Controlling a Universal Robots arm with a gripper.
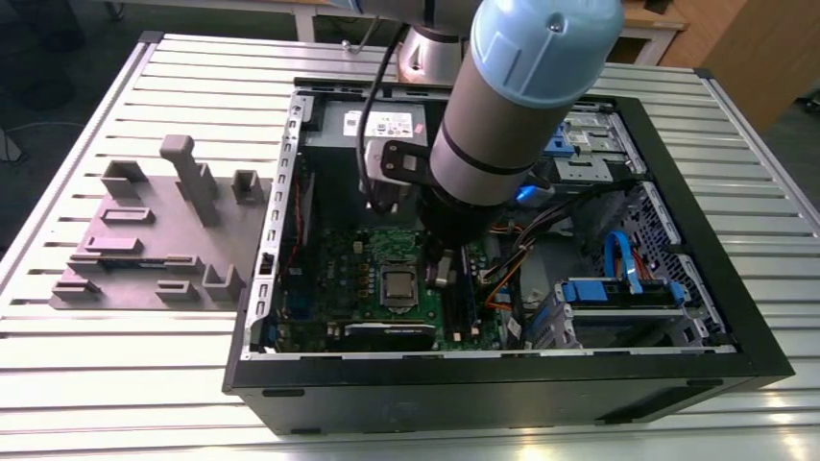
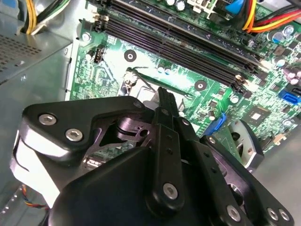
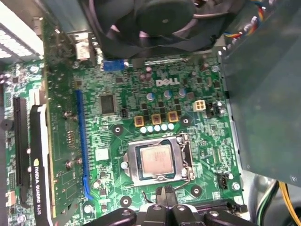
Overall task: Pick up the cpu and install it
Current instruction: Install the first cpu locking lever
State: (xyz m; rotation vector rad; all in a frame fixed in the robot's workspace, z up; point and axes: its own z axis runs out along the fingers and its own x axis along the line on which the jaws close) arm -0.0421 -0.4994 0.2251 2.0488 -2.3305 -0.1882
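Cpu [image 3: 155, 160] lies in its socket [image 3: 133, 162] in the first wrist view, beside the gripper [image 3: 165, 193], fingers pressed together.

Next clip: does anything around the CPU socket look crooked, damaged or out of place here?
Nothing stands out. The cpu lies flat and square within the socket frame on the motherboard, its edges parallel to the frame. The gripper hangs close over the board beside the socket.

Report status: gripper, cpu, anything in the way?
Arm's gripper low inside the case, at the socket edge. The cpu lies in the socket, apart from the gripper. Nothing on top of it.
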